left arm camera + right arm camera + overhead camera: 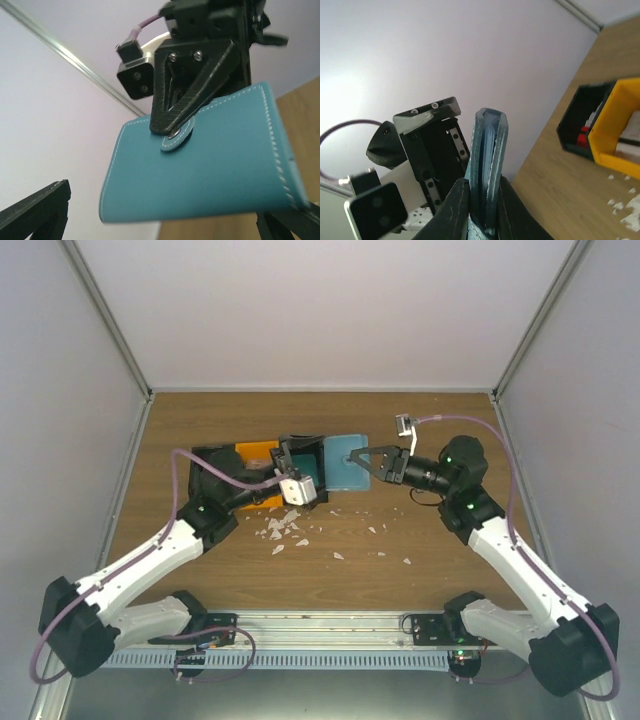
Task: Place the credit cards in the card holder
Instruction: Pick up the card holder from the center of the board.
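Dusty-blue card holder (345, 462) is hanging above the table's (440, 540) far middle — the right gripper (374, 462) is clamping its right edge, while the left gripper (302, 465), jaws spread empty, is facing its left edge from just left.

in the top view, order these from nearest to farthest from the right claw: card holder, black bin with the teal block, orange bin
1. card holder: clamped in the right claw, mid-table.
2. black bin with the teal block: just left of the holder.
3. orange bin: farther left again, beyond the black bin.
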Motion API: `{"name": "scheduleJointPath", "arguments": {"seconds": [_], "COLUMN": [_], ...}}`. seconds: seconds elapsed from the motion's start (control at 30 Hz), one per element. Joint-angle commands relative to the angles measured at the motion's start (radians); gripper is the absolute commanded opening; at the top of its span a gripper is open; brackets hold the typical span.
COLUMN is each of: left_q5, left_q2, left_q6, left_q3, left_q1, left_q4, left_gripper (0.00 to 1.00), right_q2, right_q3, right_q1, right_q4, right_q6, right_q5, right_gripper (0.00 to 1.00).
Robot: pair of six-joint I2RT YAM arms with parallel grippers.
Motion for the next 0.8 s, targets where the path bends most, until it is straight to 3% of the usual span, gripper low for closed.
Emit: {"name": "scheduleJointPath", "arguments": {"seconds": [0.0, 0.1, 0.2, 0.3, 0.53, 0.77], "left_q5": [0.06, 0.066, 0.051, 0.008, 0.139, 0.254], "left_q2": [-0.074, -0.107, -0.138, -0.147, -0.075, -0.009], "left_q6": [-0.487, -0.854, -1.118, -1.31, -1.602, -1.701], "left_q3": [0.031, 0.04, 0.022, 0.021, -0.022, -0.011], "left_q1": [-0.006, -0.006, -0.005, 0.006, 0.039, 0.04], "left_q4": [-0.043, -0.103, -0.125, -0.173, -0.093, -0.048], "left_gripper": [0.99, 0.99, 0.99, 0.99, 0.99, 0.58], "right_q2": [-0.036, -0.038, -0.046, -0.055, -0.07, -0.074], "right_q3": [0.027, 0.03, 0.015, -0.018, -0.13, -0.177], "right_q1": [-0.029, -0.034, -0.035, -0.035, -0.023, -0.004], "right_q4": [-0.009, -0.043, -0.044, 0.016, 0.297, 0.439], "right_q6": [-0.215, -0.311, -0.365, -0.358, -0.207, -0.129], "right_q5": [0.028, 0.012, -0.012, -0.054, -0.174, -0.22], "right_gripper": [0.01, 0.0, 0.01, 0.01, 0.0, 0.0]}}
